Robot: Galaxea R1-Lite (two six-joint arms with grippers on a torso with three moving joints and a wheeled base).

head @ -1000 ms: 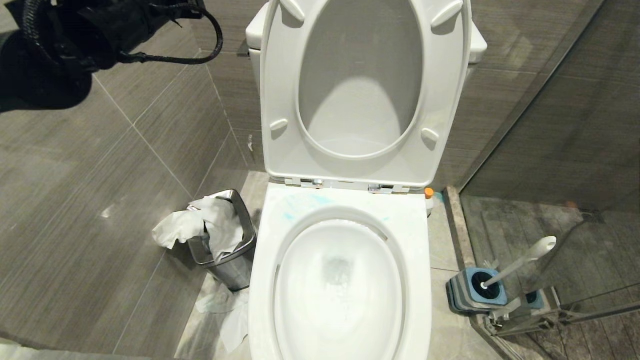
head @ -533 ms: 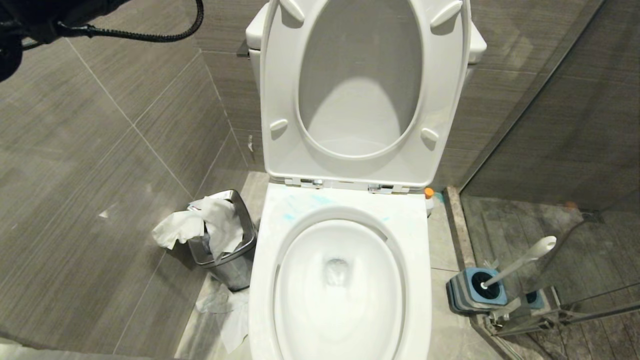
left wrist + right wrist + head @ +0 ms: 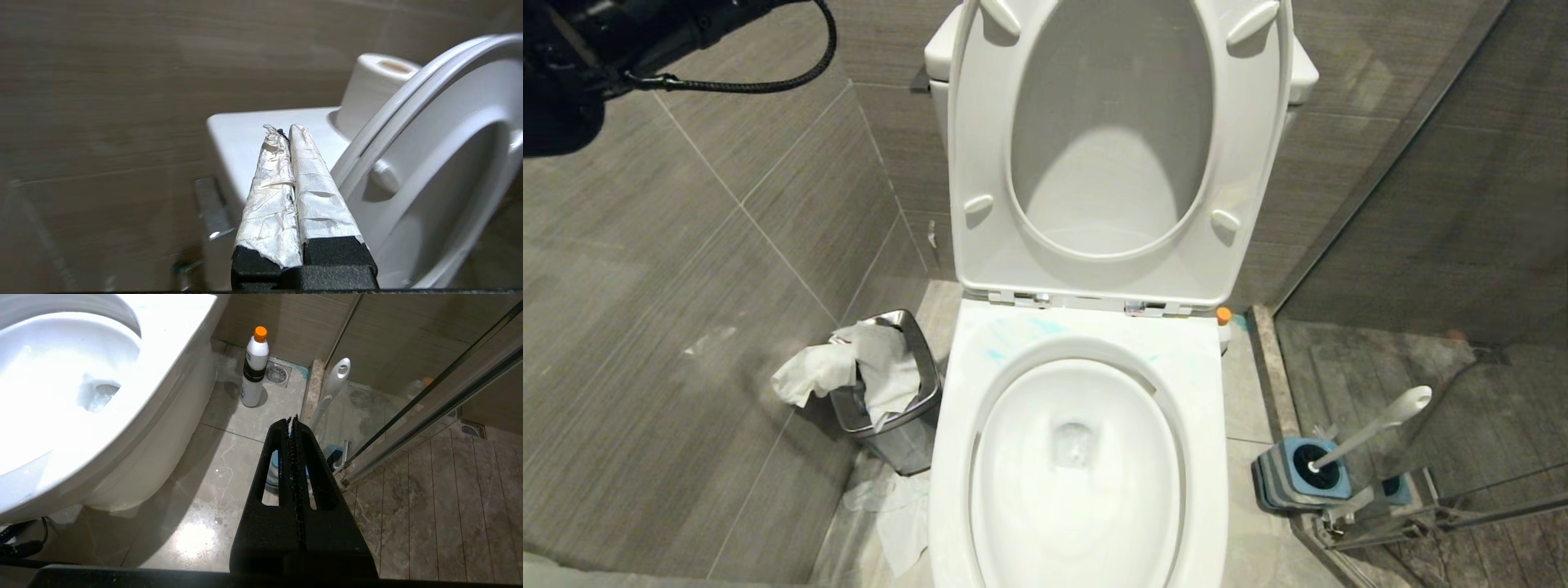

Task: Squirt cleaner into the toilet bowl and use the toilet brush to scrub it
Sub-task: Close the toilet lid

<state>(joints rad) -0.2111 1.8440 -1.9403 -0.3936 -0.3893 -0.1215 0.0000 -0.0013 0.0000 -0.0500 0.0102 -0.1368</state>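
Grey tiled walls (image 3: 727,245), glass partition (image 3: 1462,204) (right side)

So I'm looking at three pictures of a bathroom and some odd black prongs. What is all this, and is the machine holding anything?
It is a two-armed robot meant to clean the toilet bowl. The wide picture comes from a camera on its head, looking down: the seat and lid are up, faint streaks of blue cleaner mark the rim, a small steel bin stuffed with paper stands to the left, and the toilet brush sits in its holder on the right. The other two pictures come from cameras on the wrists. The taped prongs are the left gripper, raised beside the cistern. The black prongs are the right gripper, low over the floor, facing the brush and an orange-capped bottle. Both grippers are shut and hold nothing.
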